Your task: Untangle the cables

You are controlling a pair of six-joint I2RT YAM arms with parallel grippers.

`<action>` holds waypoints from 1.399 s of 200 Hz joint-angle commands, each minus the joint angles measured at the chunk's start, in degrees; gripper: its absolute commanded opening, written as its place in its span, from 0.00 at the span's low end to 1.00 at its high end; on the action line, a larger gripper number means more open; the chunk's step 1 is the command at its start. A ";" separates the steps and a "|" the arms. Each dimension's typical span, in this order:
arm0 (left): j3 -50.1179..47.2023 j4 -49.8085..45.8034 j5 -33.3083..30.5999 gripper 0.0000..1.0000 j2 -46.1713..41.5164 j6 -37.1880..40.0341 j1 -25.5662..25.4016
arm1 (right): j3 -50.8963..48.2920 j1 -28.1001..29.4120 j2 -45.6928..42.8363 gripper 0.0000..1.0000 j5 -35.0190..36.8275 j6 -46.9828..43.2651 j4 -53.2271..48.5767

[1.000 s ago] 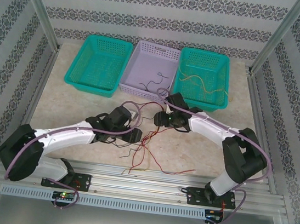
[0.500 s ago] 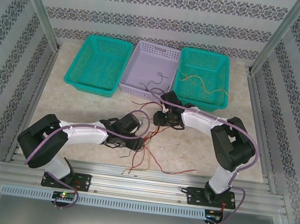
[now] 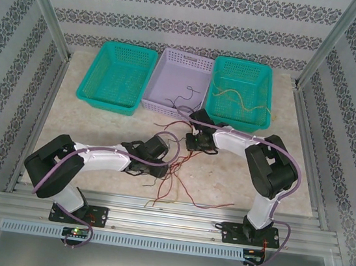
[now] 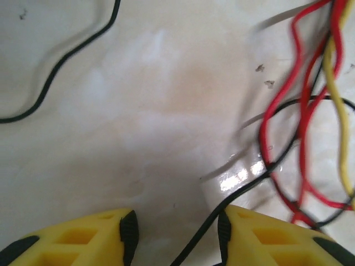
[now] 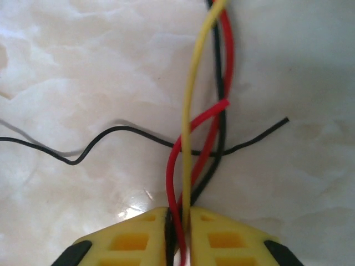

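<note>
Judging by how things are lying, the job is only partly done. At the bottom centre of the overhead view, the cables (image 3: 170,183) are sprawling in a knotted cluster of red, dark and yellow strands on the tabletop (image 3: 100,123). Higher in that frame, the lavender basket (image 3: 173,73) is holding a few dark strands and the right teal basket (image 3: 238,75) some yellow-orange ones. I can make out none in the left teal basket (image 3: 116,76). So a few strands look sorted, while most of the cluster is waiting to be pulled apart.

The left pincer (image 4: 175,238) is closing, about half open, just over the tabletop. A single black strand is running up between its fingers, close to the right-hand one and unclamped, and red and yellow loops are lying at the right of that frame. Farther up, the right pincer (image 5: 178,233) is pinching nearly closed on a bundle of red, yellow and black strands. The bundle is climbing to the top of its wrist view, and a loose black strand is crossing it.
</note>
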 commanded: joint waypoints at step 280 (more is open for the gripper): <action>-4.93 -10.21 0.70 0.00 -26.23 -4.02 15.56 | 13.37 -13.25 -52.06 0.00 1.35 -7.16 -21.44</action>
